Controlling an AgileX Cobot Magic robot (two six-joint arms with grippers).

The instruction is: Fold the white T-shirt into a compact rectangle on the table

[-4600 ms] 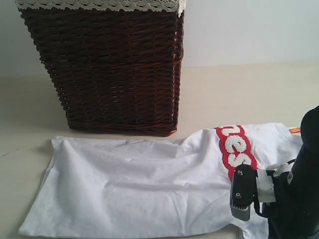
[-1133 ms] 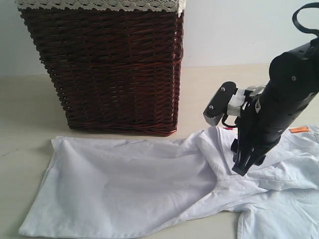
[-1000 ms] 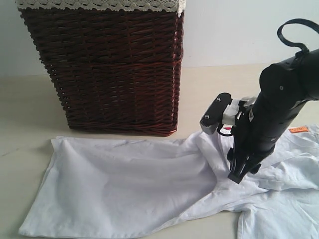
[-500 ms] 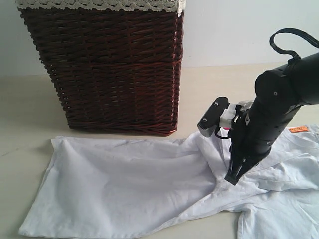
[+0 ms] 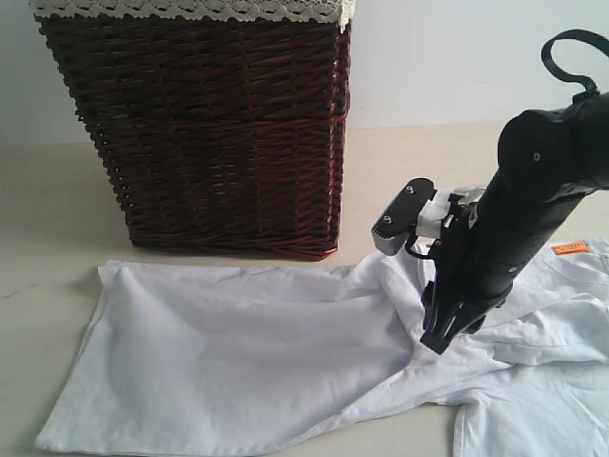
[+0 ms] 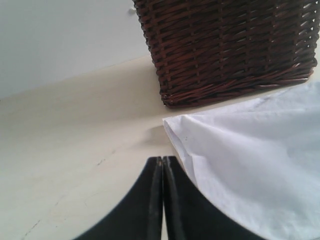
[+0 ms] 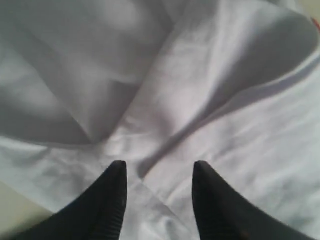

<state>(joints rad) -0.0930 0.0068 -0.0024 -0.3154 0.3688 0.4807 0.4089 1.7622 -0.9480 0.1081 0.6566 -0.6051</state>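
Though unseen from outside, left tool (image 6: pixel 162 161) closed, apparently beside T-shirt (image 6: pixel 250 160)

Surfaces noted: T-shirt (image 5: pixel 238 352) is white cloth, matt and soft, creased in shallow folds; basket (image 5: pixel 209 133) is dark brown woven wicker, rough and ribbed with a slight sheen, with cream lace trim (image 5: pixel 190 9) along the rim; table (image 5: pixel 57 209) is pale beige, smooth, matt, faintly scuffed; right gripper (image 7: pixel 159 165) is black and matt; arm (image 5: pixel 547 162) casing is black, semi-gloss, plastic-looking.
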